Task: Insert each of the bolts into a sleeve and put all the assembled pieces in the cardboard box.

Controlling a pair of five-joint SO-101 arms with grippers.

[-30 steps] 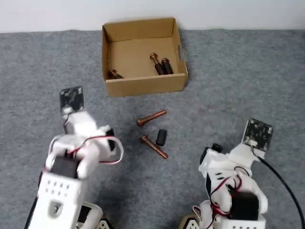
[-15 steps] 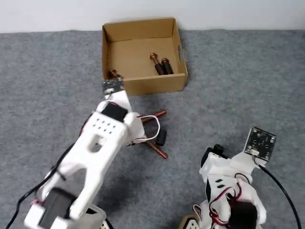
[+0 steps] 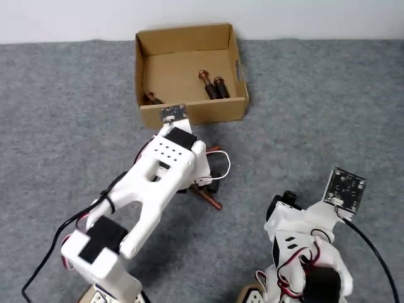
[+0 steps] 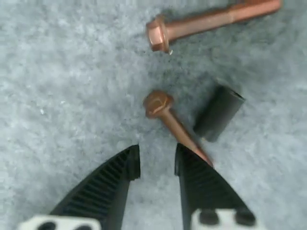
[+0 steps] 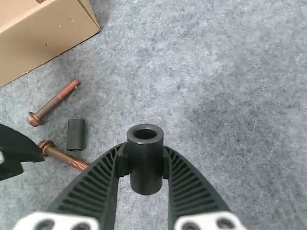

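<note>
My right end effector (image 5: pixel 145 160) sits low at the near right of the grey tabletop (image 3: pixel 315 95). It is clenched on a black sleeve (image 5: pixel 145 143), which I see standing upright with its bore facing the wrist camera.

Farther out, my left arm (image 3: pixel 158 183) stretches over the middle of the tabletop. Its end effector (image 4: pixel 156 160) is released, with a narrow gap between the fingers and nothing in it. It hovers just beside the head of the nearer copper bolt (image 4: pixel 172 124), whose shank runs alongside one finger. A loose black sleeve (image 4: pixel 218 112) lies near that bolt, and the second bolt (image 4: pixel 211 21) lies beyond both.

Farthest off is the cardboard box (image 3: pixel 189 112). Two assembled pieces (image 3: pixel 211 85) lie side by side in it, and a third (image 3: pixel 151 98) lies in its near left corner.
</note>
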